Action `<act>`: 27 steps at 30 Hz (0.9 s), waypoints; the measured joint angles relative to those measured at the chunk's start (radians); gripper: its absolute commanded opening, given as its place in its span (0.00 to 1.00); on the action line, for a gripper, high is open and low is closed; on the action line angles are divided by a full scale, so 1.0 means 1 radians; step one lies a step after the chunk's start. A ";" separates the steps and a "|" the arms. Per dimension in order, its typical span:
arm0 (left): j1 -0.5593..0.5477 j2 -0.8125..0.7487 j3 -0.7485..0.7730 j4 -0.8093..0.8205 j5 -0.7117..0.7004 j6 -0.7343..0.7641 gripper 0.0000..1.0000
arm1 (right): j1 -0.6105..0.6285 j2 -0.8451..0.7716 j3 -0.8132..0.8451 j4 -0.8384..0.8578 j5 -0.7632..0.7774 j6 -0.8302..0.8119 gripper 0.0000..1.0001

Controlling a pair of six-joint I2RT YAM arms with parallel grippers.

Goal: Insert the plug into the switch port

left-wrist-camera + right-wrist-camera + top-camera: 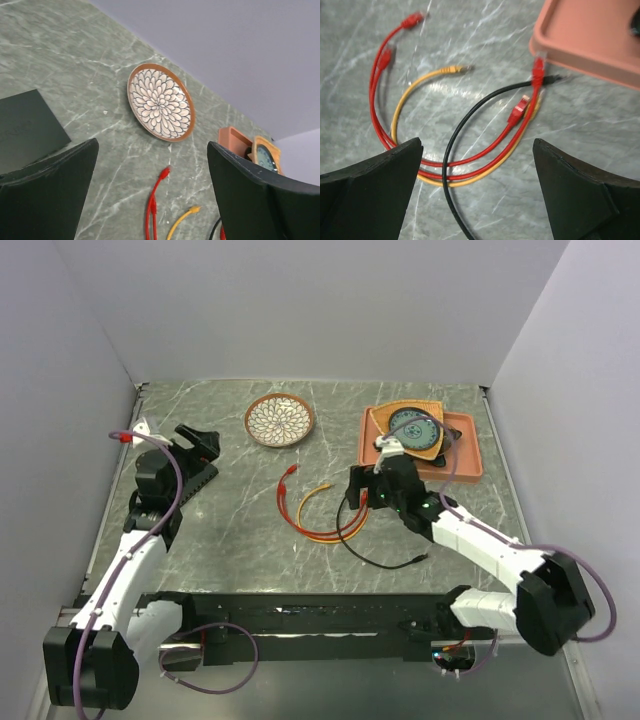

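Observation:
The switch (27, 127) is a flat matte-black box lying at the left of the left wrist view. In the top view (196, 484) it sits just below my left gripper (204, 446). That gripper (152, 150) is open and empty, held above the table. Several loose cables lie mid-table: two red cables with their plugs (291, 471) (164, 173) (412, 20), a yellow cable (462, 68) and a black cable (451, 145). My right gripper (356, 498) (477, 145) is open and empty, hovering over the cable loops near a red plug (520, 107).
A patterned round plate (280, 420) (160, 102) sits at the back centre. An orange tray (470, 455) (580, 45) at the back right holds a wood-framed blue dish (415, 428). White walls enclose the table on three sides.

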 measured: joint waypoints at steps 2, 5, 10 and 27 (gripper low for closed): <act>0.000 -0.009 -0.004 0.006 0.011 -0.005 0.96 | 0.028 0.048 0.019 -0.015 0.013 0.010 0.99; 0.000 -0.005 -0.003 0.008 0.010 -0.017 0.96 | 0.078 0.143 0.068 -0.053 0.052 0.033 0.99; 0.000 0.047 0.032 -0.030 0.008 -0.043 0.96 | 0.160 0.301 0.165 -0.122 0.132 0.090 0.99; 0.000 0.108 0.092 -0.123 0.010 -0.058 0.96 | 0.206 0.539 0.260 -0.172 0.211 0.223 0.74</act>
